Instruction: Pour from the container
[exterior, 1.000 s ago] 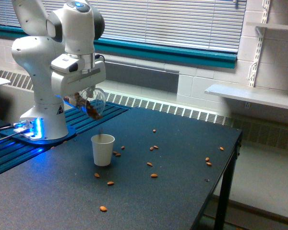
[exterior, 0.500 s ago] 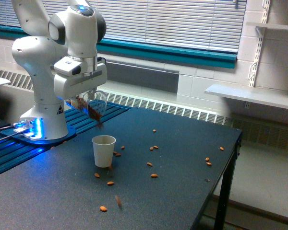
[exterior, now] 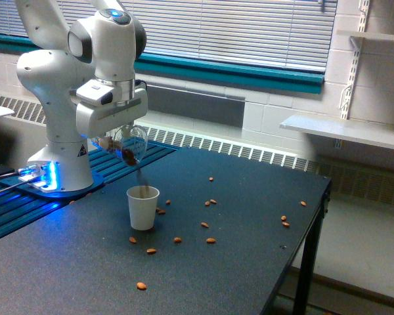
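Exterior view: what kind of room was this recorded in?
Probably a lab or classroom: painted block walls, window blinds, a radiator along the wall, and a robot arm fixed beside a dark table.

Paper cup [exterior: 143, 207] fuller, nudged rightward.

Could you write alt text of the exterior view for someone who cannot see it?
A white robot arm's tool tilts a clear cup of brown nuts over a white paper cup on a dark table, with nuts falling toward it. Many nuts lie scattered on the table around the paper cup.
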Tool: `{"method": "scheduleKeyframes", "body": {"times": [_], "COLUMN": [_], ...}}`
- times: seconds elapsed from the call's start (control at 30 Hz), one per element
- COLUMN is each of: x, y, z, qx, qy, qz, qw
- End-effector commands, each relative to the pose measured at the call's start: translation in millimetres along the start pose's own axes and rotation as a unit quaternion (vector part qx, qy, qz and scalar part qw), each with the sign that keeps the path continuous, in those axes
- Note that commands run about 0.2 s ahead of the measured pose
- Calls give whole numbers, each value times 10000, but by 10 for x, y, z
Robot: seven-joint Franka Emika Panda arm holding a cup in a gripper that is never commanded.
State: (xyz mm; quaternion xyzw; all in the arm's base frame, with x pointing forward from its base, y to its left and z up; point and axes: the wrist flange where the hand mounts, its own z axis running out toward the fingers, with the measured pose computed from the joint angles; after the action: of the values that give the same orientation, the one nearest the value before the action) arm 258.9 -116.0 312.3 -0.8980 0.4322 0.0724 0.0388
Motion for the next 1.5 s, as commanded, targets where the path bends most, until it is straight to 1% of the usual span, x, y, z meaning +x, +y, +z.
{"method": "scheduleKeyframes", "body": {"times": [0.03,0.33,1.03,1.5], "x": [-63,-50,-43,-45], "y": [23,51,27,-6], "z": [154,199,324,373], "qx": [-93,-157,-215,-216], "qy": [-127,-184,-335,-372], "qz": [37,83,102,82], "qw": [9999,9997,9992,9990]}}
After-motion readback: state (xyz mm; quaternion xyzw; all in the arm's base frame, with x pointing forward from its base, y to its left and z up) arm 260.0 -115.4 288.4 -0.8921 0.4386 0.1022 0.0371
